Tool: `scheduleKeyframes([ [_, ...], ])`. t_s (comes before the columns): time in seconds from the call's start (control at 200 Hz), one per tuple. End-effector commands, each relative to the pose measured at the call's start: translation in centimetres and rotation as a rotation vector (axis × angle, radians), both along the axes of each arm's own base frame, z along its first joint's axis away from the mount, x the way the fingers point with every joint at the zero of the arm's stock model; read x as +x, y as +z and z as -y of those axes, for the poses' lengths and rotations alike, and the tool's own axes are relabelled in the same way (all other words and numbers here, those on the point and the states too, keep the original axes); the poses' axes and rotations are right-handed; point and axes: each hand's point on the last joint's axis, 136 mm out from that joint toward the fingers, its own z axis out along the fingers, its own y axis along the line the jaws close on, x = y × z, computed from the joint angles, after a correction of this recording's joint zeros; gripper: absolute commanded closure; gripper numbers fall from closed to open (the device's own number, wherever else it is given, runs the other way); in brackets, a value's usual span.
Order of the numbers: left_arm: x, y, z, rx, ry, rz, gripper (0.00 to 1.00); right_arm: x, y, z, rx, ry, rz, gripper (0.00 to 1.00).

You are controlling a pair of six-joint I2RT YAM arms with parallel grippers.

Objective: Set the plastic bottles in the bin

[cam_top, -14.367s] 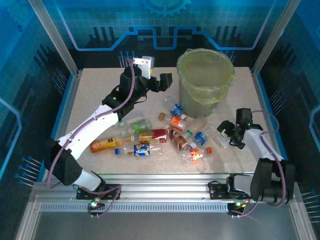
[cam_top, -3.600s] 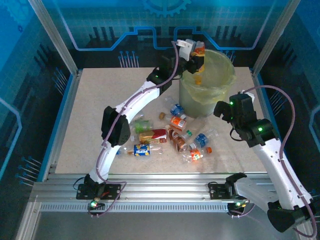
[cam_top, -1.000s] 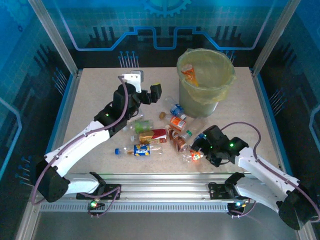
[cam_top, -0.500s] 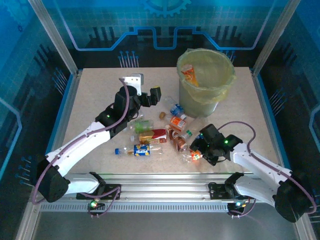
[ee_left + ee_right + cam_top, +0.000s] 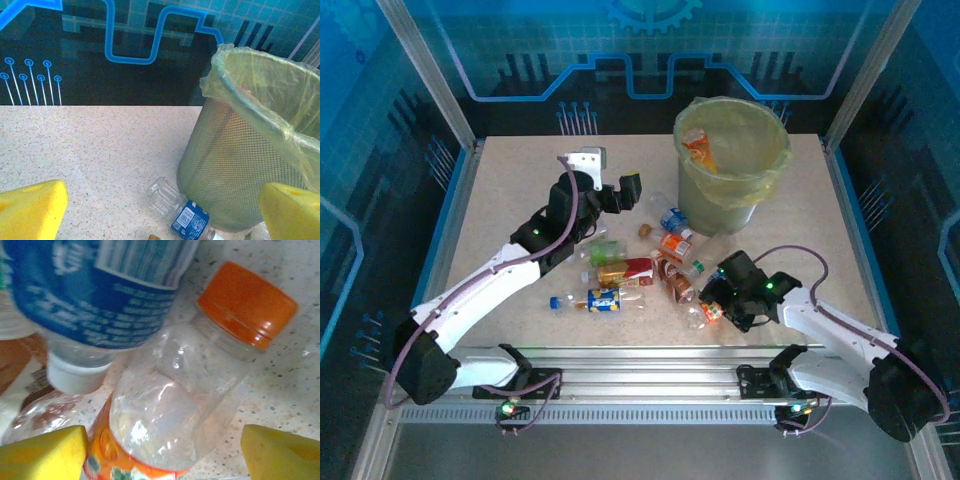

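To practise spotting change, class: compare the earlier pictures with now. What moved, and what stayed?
The left pincer dropped an orange-labelled bottle into the bin, then drew back left, open. The right pincer moved left and now straddles an orange-capped bottle. The bin stayed put.

bin (image 5: 225, 165) cut off at right edge, blue-labelled bottle (image 5: 100, 290) blurred, cropped at top
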Motion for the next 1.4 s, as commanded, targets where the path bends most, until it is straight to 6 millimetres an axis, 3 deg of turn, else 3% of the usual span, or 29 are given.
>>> scheduleKeyframes([
  [0.0,0.0,0.1,-0.8,-0.016,0.034,0.001,0.01,-0.9,-1.2,0.6,-0.028,-0.016,-0.047,0.19],
  [0.385,0.0,0.0,-1.0,-0.015,0.04,-0.002,0.01,-0.9,-2.3,1.1,-0.063,-0.031,-0.073,0.2],
  [0.595,0.0,0.2,-1.2,-0.022,0.045,0.0,0.01,-1.4,-2.1,2.3,-0.077,-0.049,-0.08,0.36],
  [0.85,-0.1,0.4,-1.3,-0.026,0.051,0.004,0.01,-1.9,0.3,4.4,-0.109,-0.057,-0.041,0.48],
  [1.166,-0.3,0.4,-1.8,-0.024,0.069,0.0,0.01,-0.8,6.3,7.7,-0.211,-0.039,0.08,0.58],
  [1.396,-0.5,0.2,-2.4,-0.018,0.085,-0.006,0.01,2.5,14.9,9.8,-0.359,0.018,0.268,0.62],
])
